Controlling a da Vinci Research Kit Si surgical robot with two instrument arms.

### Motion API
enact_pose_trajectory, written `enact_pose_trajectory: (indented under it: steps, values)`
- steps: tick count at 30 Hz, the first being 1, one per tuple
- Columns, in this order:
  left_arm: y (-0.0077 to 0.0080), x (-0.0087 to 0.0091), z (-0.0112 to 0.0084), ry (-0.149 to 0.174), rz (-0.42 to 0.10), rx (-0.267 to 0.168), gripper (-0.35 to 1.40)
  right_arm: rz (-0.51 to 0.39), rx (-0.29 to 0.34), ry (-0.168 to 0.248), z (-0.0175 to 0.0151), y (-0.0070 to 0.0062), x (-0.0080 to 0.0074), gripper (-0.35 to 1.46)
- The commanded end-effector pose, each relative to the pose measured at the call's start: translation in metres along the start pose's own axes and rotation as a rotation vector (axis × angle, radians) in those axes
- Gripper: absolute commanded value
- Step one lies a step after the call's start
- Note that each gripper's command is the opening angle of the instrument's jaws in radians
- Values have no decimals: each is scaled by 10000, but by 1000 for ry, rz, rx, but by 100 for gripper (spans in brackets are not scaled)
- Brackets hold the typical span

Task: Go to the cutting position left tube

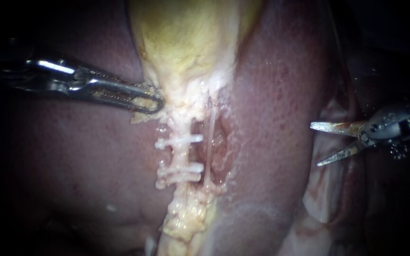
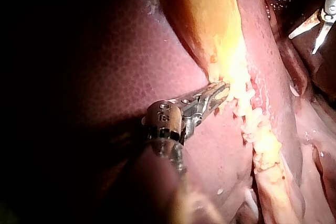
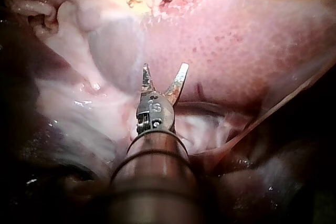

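Observation:
The yellow gallbladder narrows down into a fatty stalk. The left tube runs down that stalk and carries three white clips, one above and two close together below. The thin right tube lies bare beside it. My left instrument is shut on the gallbladder's neck, just above the clips; the left wrist view shows its jaws on yellow tissue. My right instrument has two blades standing open, far to the right of both tubes and over the liver. Its blades hold nothing.
Dark red liver flanks the stalk on both sides. Pale membrane folds lie below the open blades. A raw pink pocket opens right of the thin tube.

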Motion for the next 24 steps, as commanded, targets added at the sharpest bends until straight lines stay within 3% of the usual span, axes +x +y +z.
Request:
enact_pose_trajectory:
  steps: [1,5,12,15,19,24]
  values:
    - [1,1,-3,2,0,-3,-35,0,0,0,0,0,0,137]
    - [10,11,-25,24,-6,-22,-35,-1,0,0,1,-1,0,137]
    - [44,51,-103,111,1,-39,-35,-1,0,0,1,-1,0,137]
    - [54,61,-122,127,-4,-41,-35,0,-1,0,2,-1,1,139]
    - [57,59,-124,128,-5,-36,-35,1,-5,5,4,-3,5,141]
    - [52,54,-119,129,-1,-34,-35,8,18,43,12,-9,21,142]
